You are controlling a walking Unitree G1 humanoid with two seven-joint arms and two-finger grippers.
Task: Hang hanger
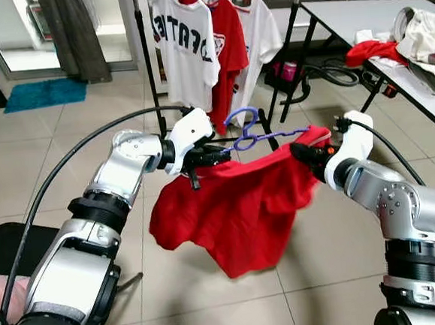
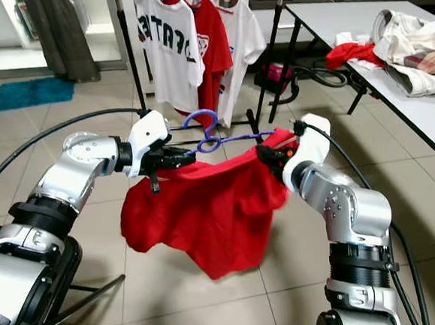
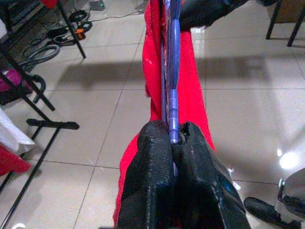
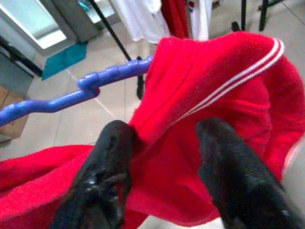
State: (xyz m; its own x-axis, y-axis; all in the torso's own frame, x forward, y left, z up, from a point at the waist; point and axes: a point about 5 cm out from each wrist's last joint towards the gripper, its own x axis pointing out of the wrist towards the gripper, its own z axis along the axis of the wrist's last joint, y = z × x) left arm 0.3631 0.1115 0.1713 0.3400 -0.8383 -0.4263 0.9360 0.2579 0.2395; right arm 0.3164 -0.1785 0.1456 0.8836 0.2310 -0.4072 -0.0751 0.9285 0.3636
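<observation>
Your left gripper [image 3: 174,143] pinches the blue hanger [image 1: 257,137]; the right gripper [image 4: 164,138], open around the red shirt [image 1: 236,206]. Keep it level toward the rack [image 1: 147,55].

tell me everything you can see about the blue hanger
The blue hanger looks like plastic, with a curved hook on top and notches along its arm. It is held level in the air above the tiled floor, inside a red shirt that drapes from it. The left gripper is shut on one end; the right gripper is open around the shirt at the other.
</observation>
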